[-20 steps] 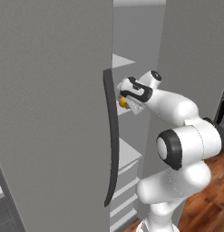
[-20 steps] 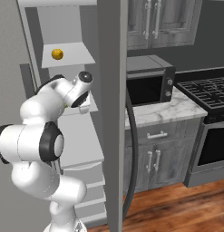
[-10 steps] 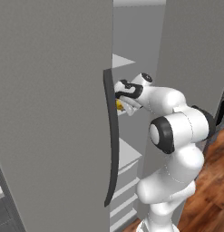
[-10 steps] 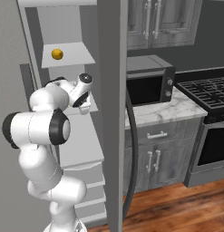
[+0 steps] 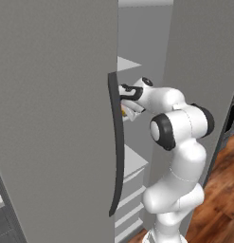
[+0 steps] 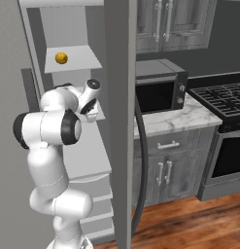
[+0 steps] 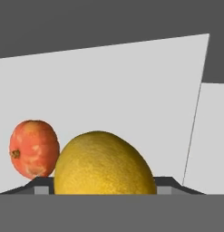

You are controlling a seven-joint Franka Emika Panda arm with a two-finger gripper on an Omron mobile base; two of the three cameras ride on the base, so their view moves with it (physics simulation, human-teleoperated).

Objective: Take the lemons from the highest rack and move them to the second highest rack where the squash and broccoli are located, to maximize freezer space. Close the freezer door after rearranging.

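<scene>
Reaching into the open freezer, my gripper (image 5: 124,109) sits at the second highest rack (image 6: 101,115), partly behind the door handle (image 5: 117,142). It is shut on a lemon (image 7: 104,164), which looms large and yellow at the bottom of the hand view and sits between the fingertips. A sliver of that lemon (image 5: 123,113) peeks out beside the handle. Another lemon (image 6: 61,58) lies on the highest rack (image 6: 85,62). The broccoli is out of view.
The red-orange round squash (image 7: 34,148) lies just left of the held lemon on the white rack. The grey freezer door (image 5: 52,118) stands open at the left. A second grey door (image 6: 120,121) flanks the arm on the right. Counter, microwave (image 6: 158,87) and stove lie beyond.
The hand has pushed deeper into the freezer at the second rack with the lemon, and the elbow has swung up and closer. The lemon on the top rack has not moved.
</scene>
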